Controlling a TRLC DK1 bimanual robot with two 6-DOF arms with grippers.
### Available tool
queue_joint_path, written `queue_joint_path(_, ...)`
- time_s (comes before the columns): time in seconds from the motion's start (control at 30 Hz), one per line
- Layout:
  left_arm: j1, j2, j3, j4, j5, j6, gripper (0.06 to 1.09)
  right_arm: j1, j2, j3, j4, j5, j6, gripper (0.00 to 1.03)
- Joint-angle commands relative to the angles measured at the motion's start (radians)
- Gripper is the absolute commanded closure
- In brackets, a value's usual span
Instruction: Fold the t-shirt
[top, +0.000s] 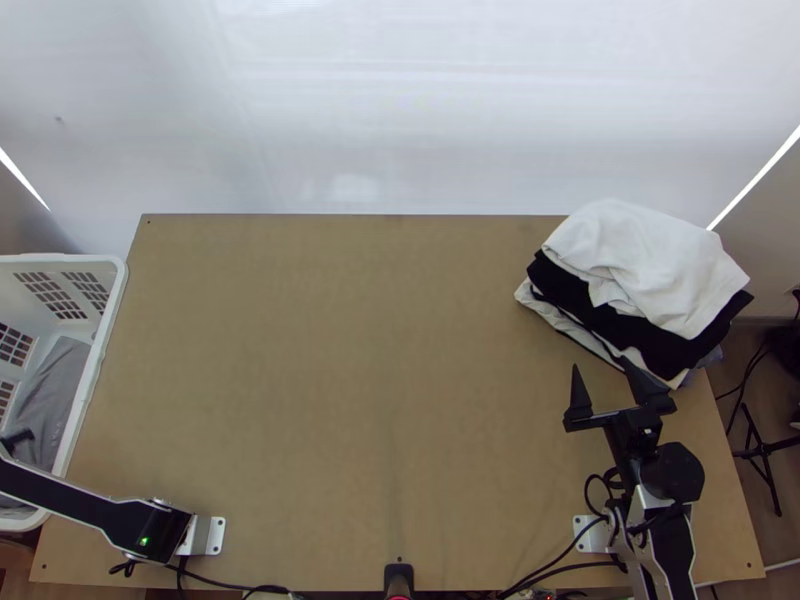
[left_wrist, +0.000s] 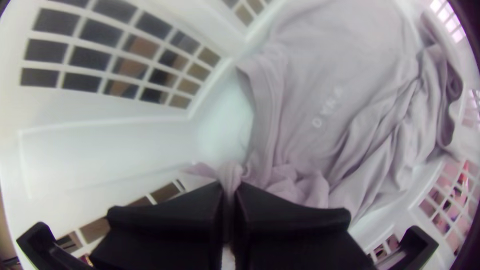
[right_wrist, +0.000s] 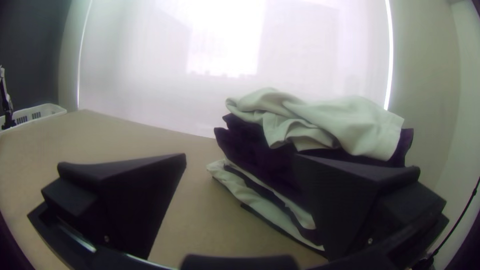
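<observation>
Left tool (top: 18, 439) pinching rumpled grey t-shirt (left_wrist: 370, 65) in latticed basket (left_wrist: 115, 145).

Matt cloth garment (left_wrist: 350, 60), smooth plastic basket (left_wrist: 100, 145)

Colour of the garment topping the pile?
White: the top garment shows best in the top view.
</observation>
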Motion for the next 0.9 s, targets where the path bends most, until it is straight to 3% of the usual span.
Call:
queue_joint_path(0.0, -0.034, -0.176, 0.076, -0.16, 0.184, -0.194, 1.05, -0.001, 0.0, 0.0, 0.0, 0.0, 0.002, 0.04)
queue_joint_path(0.17, -0.082, -0.316, 0.197, -0.389, 0.312, -0.361, 1.05, 0.0, 0.0, 0.0, 0.0, 0.0, 0.002, 0.04)
queue_joint_path(0.4, -0.165, -0.586, 0.198, -0.438, 0.514, -0.468, 1.05, 0.0, 0.0, 0.0, 0.0, 0.0, 0.002, 0.04)
queue_joint_path(0.57, -0.239, -0.704, 0.209, -0.423, 0.559, -0.527, 1.05, 0.0, 0.0, 0.0, 0.0, 0.0, 0.002, 0.04)
queue_joint_path(0.87, -0.489, -0.92, 0.168, -0.553, 0.565, -0.525, 1.05, 0.0, 0.0, 0.0, 0.0, 0.0, 0.002, 0.04)
